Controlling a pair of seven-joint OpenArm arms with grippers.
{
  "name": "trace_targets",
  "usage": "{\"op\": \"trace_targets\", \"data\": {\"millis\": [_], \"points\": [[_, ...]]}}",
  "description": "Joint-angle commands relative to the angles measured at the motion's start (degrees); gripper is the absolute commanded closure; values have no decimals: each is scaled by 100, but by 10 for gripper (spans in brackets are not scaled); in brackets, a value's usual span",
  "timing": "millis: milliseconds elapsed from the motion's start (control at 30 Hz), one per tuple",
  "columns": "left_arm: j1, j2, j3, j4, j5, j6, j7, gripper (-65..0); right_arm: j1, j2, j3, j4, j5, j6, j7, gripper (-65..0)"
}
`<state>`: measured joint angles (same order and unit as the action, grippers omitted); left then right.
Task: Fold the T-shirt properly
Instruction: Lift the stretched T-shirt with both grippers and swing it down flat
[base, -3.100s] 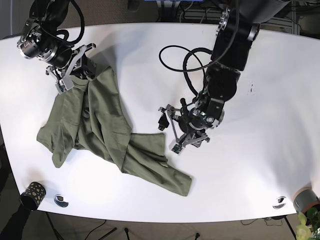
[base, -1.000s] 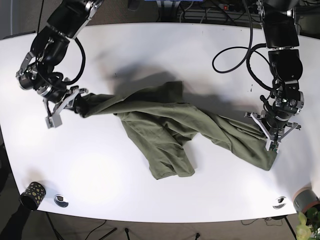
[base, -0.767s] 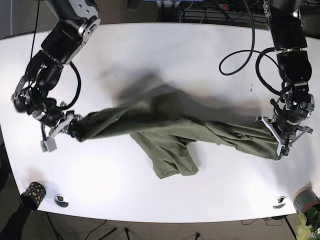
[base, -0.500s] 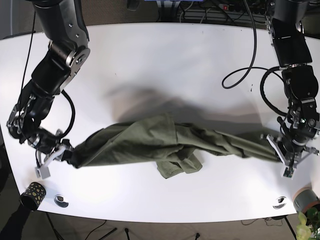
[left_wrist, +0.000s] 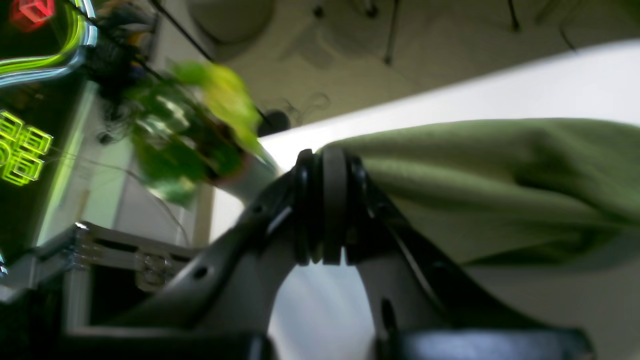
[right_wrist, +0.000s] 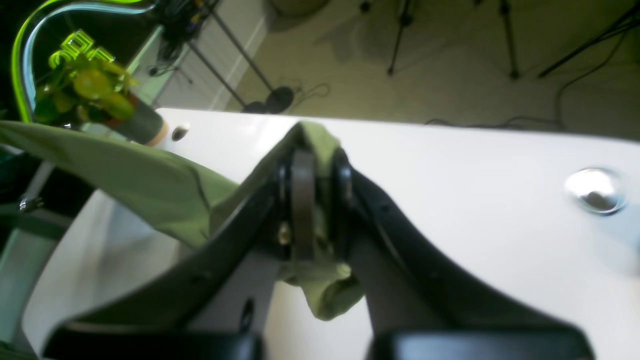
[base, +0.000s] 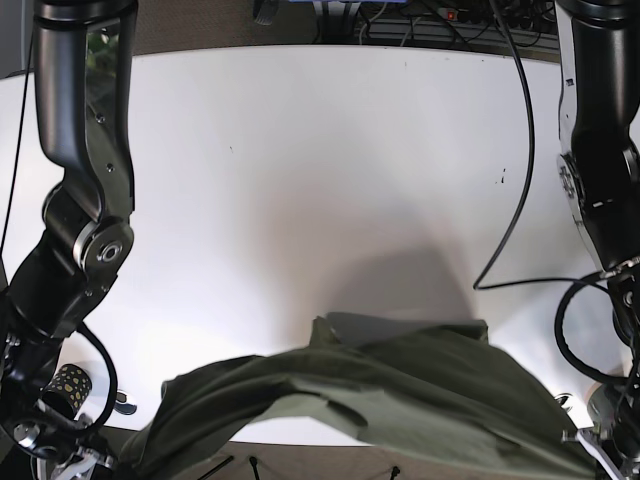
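Note:
The olive green T-shirt (base: 380, 385) hangs stretched between both grippers, raised over the table's near edge. In the base view my right gripper (base: 112, 463) holds its end at the bottom left and my left gripper (base: 588, 455) holds the other end at the bottom right; both sit mostly at the frame's edge. The left wrist view shows the left gripper (left_wrist: 325, 205) shut on a fold of the T-shirt (left_wrist: 500, 170). In the right wrist view the right gripper (right_wrist: 310, 200) is shut on bunched T-shirt fabric (right_wrist: 125, 170), with a small lump hanging below the fingers.
The white table (base: 300, 150) fills the base view. A dark patterned cup (base: 66, 384) and a small silver disc (base: 126, 404) sit near the front left corner. A potted plant (left_wrist: 200, 125) stands just off the table's corner. Another silver disc (right_wrist: 595, 192) lies on the table.
Both arms have drawn the T-shirt toward the table's near edge and lifted it. It went from a crumpled heap to a band stretched between the grippers.

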<state>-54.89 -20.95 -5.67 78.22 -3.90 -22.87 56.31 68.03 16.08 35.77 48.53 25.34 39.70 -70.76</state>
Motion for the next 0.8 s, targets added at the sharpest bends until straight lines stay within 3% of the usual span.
{"op": "trace_targets", "data": {"millis": [0,233,400,567,767], "points": [[-616,-160,70,-134,-19,41,-291,-24,560,58,-12,-75,99,30,206,0],[-1073,-406,44,-362,-19,41,-300,-24,677,331,-3,-128,90,30,215,0],[-475,-714,27,-2,-54,41,-291,-24,-12,612,41,-102,318,30,197,0],[597,-731,-492,561,-45,41,-291,-24,-1181,867,41,-102,1444,30,-40,0],[2004,-723,-1028,1124,-54,41,-291,-24,-2667,902,32,13,2613,30,-93,0]]}}
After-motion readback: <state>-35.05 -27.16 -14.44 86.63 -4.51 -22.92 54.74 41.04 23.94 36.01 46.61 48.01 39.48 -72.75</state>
